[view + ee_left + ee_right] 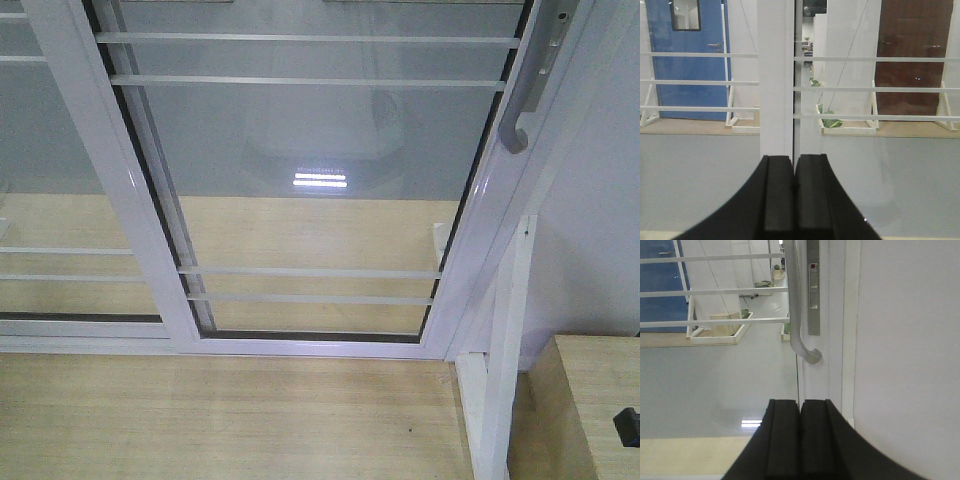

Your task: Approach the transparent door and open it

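Glass fills nearly all of the front view: the transparent door stands directly ahead of the robot, its white frame reaches down to the wooden floor, and its right stile seems to sit against the white side wall, so I judge it is not yet slid open. To the left, partly behind it, stands a second glass panel without a handle. The approach part of the task looks finished, because the door is so near; the opening part is all left to do. The grey curved handle on the right stile is free. In the right wrist view it hangs ahead of the right gripper, apart from it, and this gripper's two black fingers are pressed together on nothing. The left gripper is also pressed together and empty, facing a white stile. What remains, I think, is to hook the handle and pull the door toward the left.
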You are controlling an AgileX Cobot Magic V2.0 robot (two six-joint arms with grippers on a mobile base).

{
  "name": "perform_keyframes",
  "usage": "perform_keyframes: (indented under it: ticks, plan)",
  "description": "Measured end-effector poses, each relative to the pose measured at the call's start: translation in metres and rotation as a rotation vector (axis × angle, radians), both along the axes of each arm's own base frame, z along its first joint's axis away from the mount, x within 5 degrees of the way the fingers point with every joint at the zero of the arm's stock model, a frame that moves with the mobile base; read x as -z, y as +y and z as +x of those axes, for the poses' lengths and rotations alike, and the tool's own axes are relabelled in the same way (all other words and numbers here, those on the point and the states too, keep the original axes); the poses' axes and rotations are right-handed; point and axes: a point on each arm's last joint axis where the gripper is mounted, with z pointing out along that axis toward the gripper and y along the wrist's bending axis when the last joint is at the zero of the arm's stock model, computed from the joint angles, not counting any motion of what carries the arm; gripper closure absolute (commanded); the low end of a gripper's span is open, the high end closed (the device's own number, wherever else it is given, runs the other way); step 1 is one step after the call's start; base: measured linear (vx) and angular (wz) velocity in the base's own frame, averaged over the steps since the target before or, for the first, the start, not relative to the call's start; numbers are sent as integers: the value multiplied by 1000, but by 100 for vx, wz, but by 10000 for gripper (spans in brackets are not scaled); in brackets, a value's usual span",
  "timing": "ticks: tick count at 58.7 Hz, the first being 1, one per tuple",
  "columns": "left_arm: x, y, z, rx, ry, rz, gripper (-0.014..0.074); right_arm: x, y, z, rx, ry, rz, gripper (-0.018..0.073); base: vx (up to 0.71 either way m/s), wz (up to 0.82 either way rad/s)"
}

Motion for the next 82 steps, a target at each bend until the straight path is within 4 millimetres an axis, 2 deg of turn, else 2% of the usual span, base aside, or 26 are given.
perform_keyframes:
  ticks: [82]
  plan:
    - [0, 0, 0, 0, -2, 0, 602, 0, 0, 0, 0, 0, 0, 568, 3, -1]
